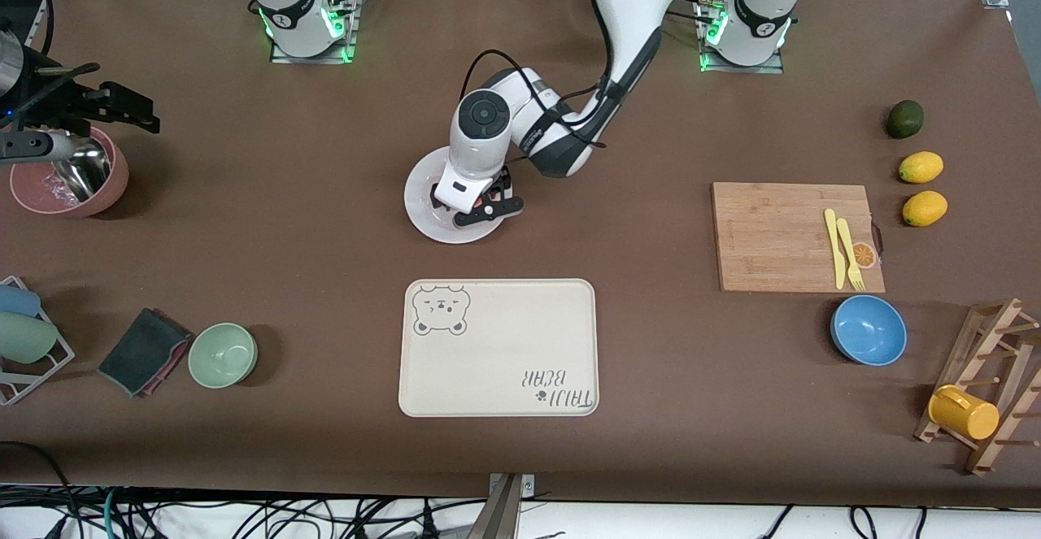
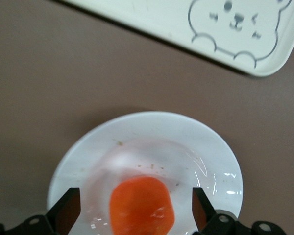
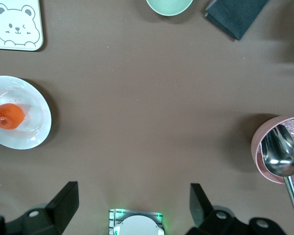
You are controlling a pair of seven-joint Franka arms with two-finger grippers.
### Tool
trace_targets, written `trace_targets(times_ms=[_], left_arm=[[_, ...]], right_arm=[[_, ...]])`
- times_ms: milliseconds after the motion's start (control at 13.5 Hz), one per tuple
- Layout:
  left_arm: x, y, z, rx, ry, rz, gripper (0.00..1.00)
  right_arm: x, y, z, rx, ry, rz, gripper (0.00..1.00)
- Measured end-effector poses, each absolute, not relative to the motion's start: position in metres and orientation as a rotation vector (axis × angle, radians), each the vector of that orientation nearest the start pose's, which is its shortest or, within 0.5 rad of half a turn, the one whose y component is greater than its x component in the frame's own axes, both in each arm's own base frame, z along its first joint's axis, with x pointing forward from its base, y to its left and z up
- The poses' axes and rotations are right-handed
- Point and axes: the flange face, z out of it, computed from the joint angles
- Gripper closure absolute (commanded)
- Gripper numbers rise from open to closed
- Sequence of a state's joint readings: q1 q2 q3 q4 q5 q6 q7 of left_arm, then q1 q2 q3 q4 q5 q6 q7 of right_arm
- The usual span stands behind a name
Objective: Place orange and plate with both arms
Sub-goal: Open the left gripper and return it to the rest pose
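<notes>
L pincer spread over orange on plate; R pincer spread, waiting.

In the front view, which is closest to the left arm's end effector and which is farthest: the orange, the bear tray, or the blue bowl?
From the left end effector, open over the plate:
1. The orange, right beneath it on the plate, between its fingers.
2. The bear tray, beside the plate, nearer the front camera.
3. The blue bowl, farthest, toward the left arm's end of the table.
</notes>
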State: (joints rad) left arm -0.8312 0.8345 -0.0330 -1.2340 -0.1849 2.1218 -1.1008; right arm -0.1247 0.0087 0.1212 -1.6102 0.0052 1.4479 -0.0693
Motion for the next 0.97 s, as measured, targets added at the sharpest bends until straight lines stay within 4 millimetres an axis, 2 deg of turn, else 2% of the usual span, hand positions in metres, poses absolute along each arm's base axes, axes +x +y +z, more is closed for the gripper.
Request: trace_targets(times_ms=[74, 223, 297, 446, 595, 743, 966], left_arm=[[0.508, -0.562, 0.296, -3.219, -0.529, 0.224, 0.0], [0.542, -0.511, 0.348, -3.179, -0.524, 0.262, 0.0], [0.558, -0.479, 0.368, -3.153, -0.521, 0.293, 0.0], [0.595, -0.406, 0.391, -3.119, -0.503, 0.356, 0.0], [0.633, -0.32, 0.397, -3.1, -0.476, 0.422, 0.0], [0.661, -0.237, 0.393, -3.076, -0.403, 0.443, 0.0], [0.683, -0.146, 0.391, -3.087, -0.26, 0.459, 0.0]], right_arm=[[0.542, -0.003, 0.592, -3.116, -0.1, 0.265, 0.0], [0.543, -0.008, 0.59, -3.116, -0.086, 0.261, 0.0], [0.544, -0.011, 0.589, -3.115, -0.076, 0.261, 0.0], [0.544, -0.018, 0.588, -3.114, -0.055, 0.262, 0.0], [0.544, -0.022, 0.588, -3.114, -0.045, 0.261, 0.0], [0.544, -0.028, 0.588, -3.113, -0.025, 0.262, 0.0], [0.546, -0.037, 0.581, -3.109, 0.003, 0.282, 0.0]])
